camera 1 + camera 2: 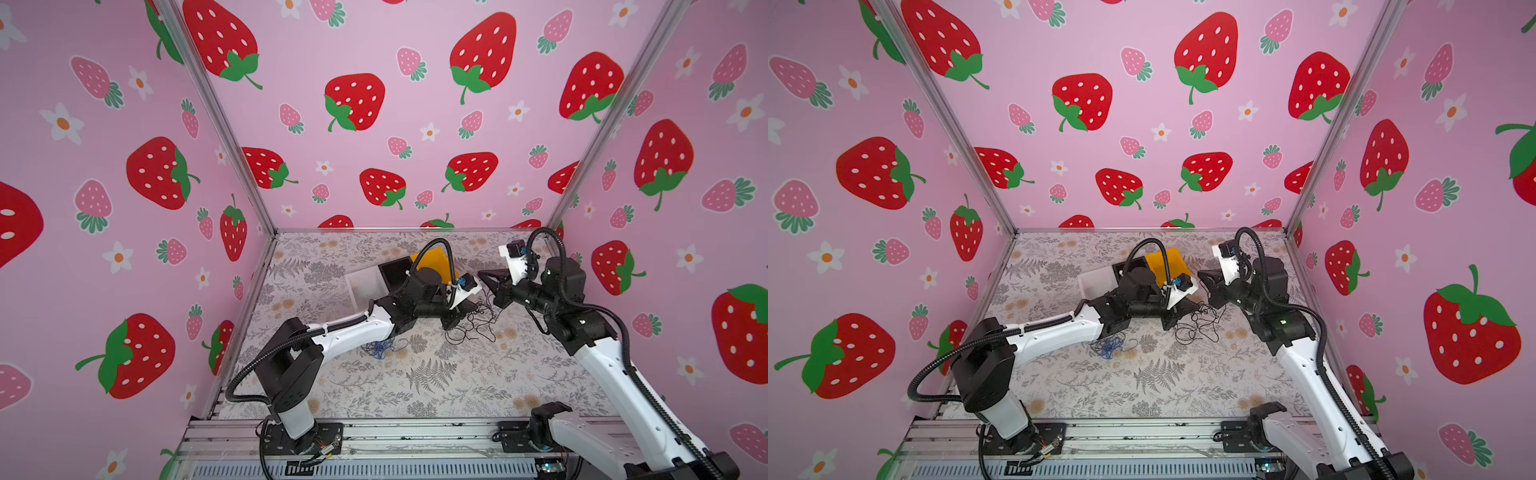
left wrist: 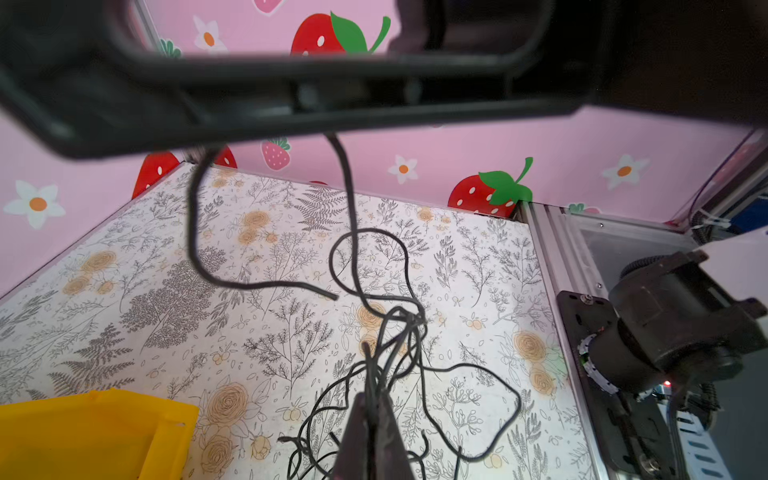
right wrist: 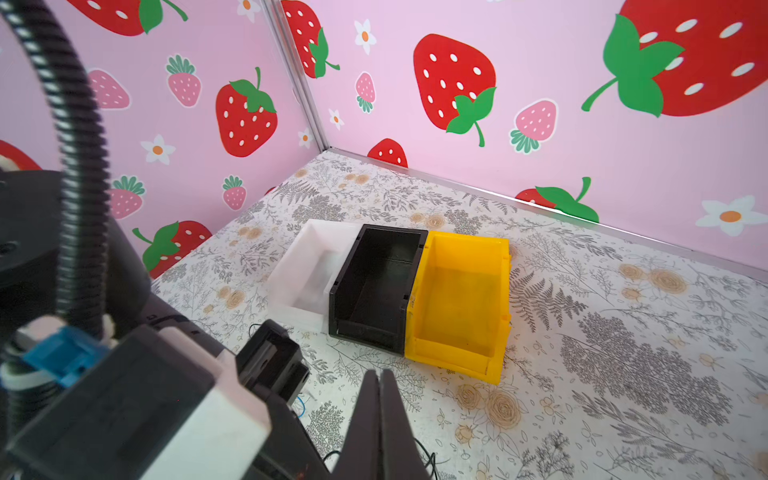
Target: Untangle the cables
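Presently, stock of the desk (image 1: 415, 395), listed near to far:

1. Blue cable (image 1: 380, 349). A thin wire in a loose curled bundle. It lies on the desk, partly under my left forearm, and shows in both top views. It sits near the black one but apart from it.

2. Black cable (image 2: 409, 320). A thin wire in tangled loops. It lies on the desk just beyond the blue one, between my two arms.

3. My left jaws. Clenched on the black cable, with several of its strands bunched at the tips, high over the desk.

4. My right jaws. Clenched, with the tips pointing toward my left arm, above the heap. In the left wrist view a black strand climbs toward them. Whether they pinch it I cannot tell.

5. Three open bins in a row, each touching the next: white bin (image 3: 291, 270), black bin (image 3: 365, 336), yellow bin (image 3: 453, 357). In both top views they stand just behind my left wrist.

6. Back wall (image 1: 357, 158). Pink, printed with strawberries and flowers.
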Robot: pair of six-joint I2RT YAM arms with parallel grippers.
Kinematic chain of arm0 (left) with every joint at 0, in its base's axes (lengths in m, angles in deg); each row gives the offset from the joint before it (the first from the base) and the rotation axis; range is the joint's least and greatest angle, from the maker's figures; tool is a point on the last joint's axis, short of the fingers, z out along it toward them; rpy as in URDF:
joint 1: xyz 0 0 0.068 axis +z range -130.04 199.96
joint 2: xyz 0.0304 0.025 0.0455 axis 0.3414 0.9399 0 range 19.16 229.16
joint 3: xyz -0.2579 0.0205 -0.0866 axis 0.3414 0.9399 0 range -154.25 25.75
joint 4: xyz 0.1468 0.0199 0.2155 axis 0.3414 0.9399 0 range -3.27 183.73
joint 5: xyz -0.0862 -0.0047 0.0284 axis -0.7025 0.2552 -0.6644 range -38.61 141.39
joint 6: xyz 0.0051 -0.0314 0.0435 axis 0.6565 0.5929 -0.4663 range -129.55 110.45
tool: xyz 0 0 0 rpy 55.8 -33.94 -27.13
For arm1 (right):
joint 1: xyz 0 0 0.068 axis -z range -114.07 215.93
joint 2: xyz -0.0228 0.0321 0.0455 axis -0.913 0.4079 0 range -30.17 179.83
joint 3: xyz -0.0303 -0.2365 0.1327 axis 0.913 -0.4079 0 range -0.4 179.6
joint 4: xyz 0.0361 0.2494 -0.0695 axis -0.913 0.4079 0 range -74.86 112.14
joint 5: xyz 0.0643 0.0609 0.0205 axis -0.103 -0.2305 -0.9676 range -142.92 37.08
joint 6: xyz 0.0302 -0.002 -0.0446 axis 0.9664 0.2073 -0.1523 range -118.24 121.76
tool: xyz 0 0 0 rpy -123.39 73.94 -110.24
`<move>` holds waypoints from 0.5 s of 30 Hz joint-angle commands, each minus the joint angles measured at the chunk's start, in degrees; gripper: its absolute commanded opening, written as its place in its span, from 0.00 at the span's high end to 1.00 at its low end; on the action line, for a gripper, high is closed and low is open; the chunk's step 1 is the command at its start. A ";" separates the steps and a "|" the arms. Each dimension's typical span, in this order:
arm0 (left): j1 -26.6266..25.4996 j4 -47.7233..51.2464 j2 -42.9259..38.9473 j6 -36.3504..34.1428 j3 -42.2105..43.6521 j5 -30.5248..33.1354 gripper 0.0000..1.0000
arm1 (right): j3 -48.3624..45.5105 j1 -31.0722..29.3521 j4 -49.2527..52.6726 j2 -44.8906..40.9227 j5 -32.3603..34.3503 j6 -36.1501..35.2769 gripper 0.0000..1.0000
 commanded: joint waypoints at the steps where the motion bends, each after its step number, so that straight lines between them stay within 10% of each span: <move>1: 0.24 1.47 -2.57 -1.70 -1.02 1.43 1.00 | 0.71 2.46 2.34 -0.97 4.86 0.44 1.00; 15: 7.97 10.67 -22.31 -2.75 11.09 5.14 1.00 | -7.94 17.81 1.51 -3.21 11.38 1.61 1.00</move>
